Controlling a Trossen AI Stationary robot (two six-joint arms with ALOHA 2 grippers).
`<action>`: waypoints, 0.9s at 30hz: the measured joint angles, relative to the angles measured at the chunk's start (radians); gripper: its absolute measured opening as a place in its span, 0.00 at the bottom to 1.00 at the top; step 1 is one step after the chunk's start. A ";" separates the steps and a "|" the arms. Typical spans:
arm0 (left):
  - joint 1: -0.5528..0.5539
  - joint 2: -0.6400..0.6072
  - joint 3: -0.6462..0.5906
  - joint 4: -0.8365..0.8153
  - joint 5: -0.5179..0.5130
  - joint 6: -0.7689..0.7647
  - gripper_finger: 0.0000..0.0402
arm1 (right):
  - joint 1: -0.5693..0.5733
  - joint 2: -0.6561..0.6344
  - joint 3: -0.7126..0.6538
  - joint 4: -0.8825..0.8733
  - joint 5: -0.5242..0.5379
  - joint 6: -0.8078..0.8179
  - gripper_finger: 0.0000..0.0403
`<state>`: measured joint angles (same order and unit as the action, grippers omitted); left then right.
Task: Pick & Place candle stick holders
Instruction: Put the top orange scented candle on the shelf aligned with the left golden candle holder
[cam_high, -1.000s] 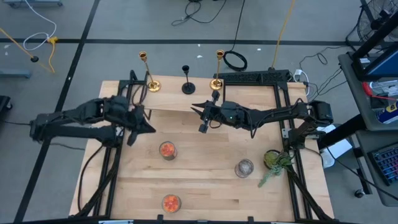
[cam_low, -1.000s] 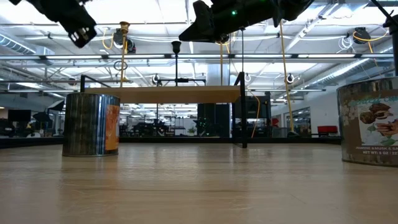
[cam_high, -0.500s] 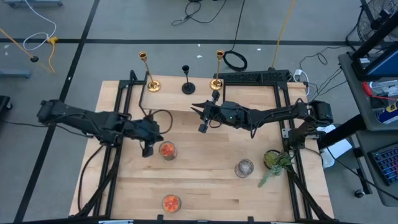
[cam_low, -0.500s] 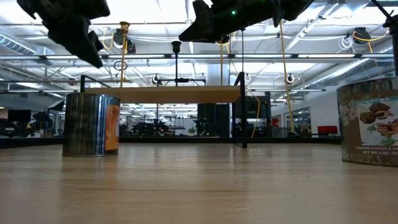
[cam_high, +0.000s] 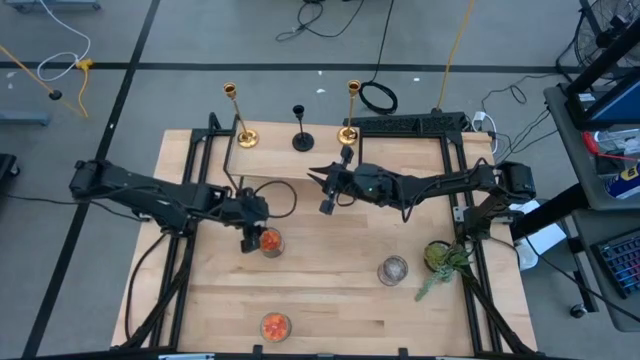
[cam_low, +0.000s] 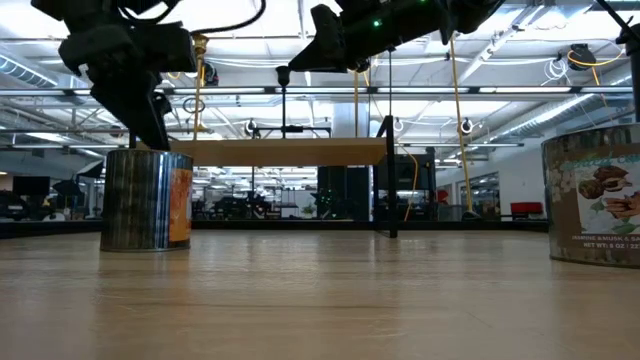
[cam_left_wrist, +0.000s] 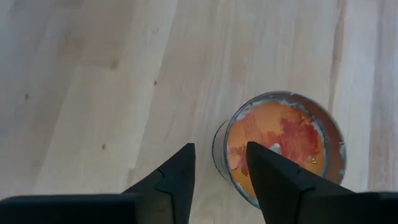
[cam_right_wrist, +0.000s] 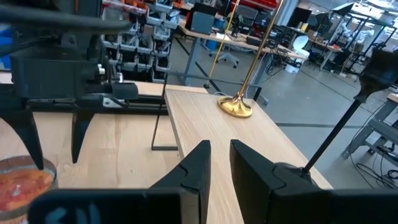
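Left gripper (cam_high: 247, 243): I see it just beside the orange candle jar (cam_high: 269, 241), fingers parted, gripping nothing.
Left brass holder (cam_high: 240, 128): upright on the raised shelf (cam_high: 270, 165) at the table's far edge.
Black holder (cam_high: 302, 132): upright, between the two brass ones.
Right brass holder (cam_high: 349, 124): upright, stem vertical.
Right gripper (cam_high: 324, 203): fingers narrowly parted, empty, hanging just nearer than the shelf.
Key relation: I judge my right arm nearer; holders lie beyond its fingertips.

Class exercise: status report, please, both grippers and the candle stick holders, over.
Left gripper open, low at orange candle jar's edge. Right gripper open, empty, above mid-table. Candle stick holders untouched on far shelf.
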<state>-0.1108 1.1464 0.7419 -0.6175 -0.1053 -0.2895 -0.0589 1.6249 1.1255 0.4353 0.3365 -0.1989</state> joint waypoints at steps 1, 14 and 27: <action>0.000 0.010 0.000 -0.001 0.000 -0.006 0.39 | 0.000 0.000 0.000 -0.005 0.000 0.000 0.14; 0.000 0.106 0.001 -0.032 0.000 -0.008 0.29 | 0.000 0.000 0.000 0.000 0.000 0.000 0.14; -0.002 0.113 0.032 -0.021 -0.003 0.064 0.02 | 0.000 0.000 0.000 0.002 0.000 -0.008 0.14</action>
<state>-0.1124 1.2590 0.7736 -0.6387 -0.1083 -0.2254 -0.0593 1.6249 1.1255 0.4370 0.3367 -0.2066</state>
